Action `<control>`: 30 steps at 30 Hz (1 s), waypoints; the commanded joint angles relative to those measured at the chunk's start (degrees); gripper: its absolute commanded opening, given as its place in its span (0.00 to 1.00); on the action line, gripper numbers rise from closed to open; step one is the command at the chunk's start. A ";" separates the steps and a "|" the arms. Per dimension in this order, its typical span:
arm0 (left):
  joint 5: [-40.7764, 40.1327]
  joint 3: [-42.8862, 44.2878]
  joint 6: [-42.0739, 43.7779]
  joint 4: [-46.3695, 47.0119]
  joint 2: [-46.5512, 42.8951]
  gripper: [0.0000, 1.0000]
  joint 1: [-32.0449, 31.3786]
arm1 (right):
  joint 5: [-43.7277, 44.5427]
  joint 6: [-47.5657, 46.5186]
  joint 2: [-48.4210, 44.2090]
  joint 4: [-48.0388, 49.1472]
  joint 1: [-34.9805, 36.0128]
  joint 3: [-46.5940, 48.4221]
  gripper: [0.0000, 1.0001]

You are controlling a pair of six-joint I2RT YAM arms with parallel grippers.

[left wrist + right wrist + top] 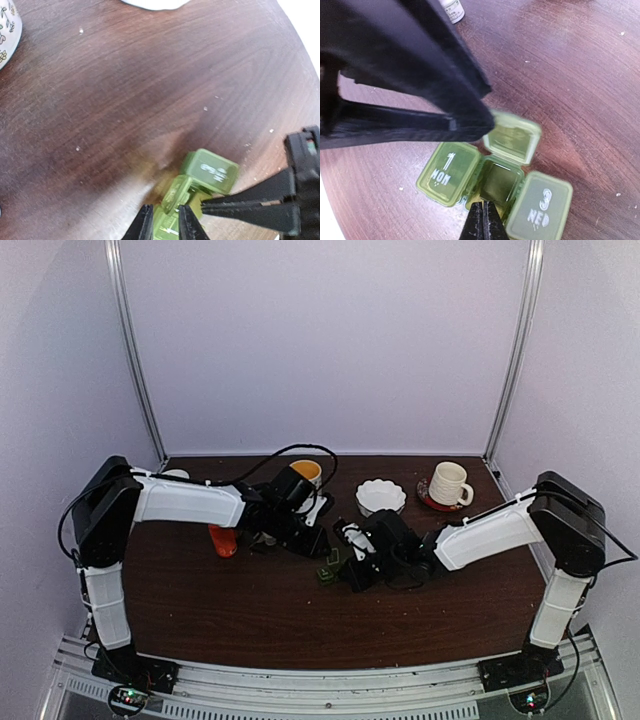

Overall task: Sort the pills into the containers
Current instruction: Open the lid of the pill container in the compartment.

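The containers are one small green pill box (pixel 449 172) (pixel 330 572) with three compartments, lying on the dark table between the two arms. The lids marked MON and WED (pixel 542 205) are down. The middle compartment (pixel 497 182) is empty, with its lid (pixel 512 137) (pixel 177 195) flipped up. My left gripper (pixel 165 226) (pixel 318 545) is slightly open at the edge of that raised lid. My right gripper (pixel 483 222) (pixel 347 565) is shut, its tips at the near rim of the middle compartment. No pills are in view.
An orange bottle (pixel 224 540) stands under the left forearm. Further back stand a yellow-lined mug (pixel 307 472), a white fluted bowl (pixel 381 496) and a white mug on a red saucer (pixel 447 484). A small white bottle (pixel 452 10) stands beyond the box.
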 commanded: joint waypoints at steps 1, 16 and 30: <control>0.37 2.26 1.09 0.14 2.97 0.21 1.14 | 4.36 0.34 1.93 -6.17 0.90 2.75 0.00; 3.79 7.12 1.64 -1.29 8.96 0.26 2.82 | 5.04 0.88 3.19 -8.60 1.15 4.80 0.00; 5.64 2.79 2.20 3.71 2.48 0.39 2.85 | 6.46 1.76 2.85 -8.85 1.13 5.44 0.00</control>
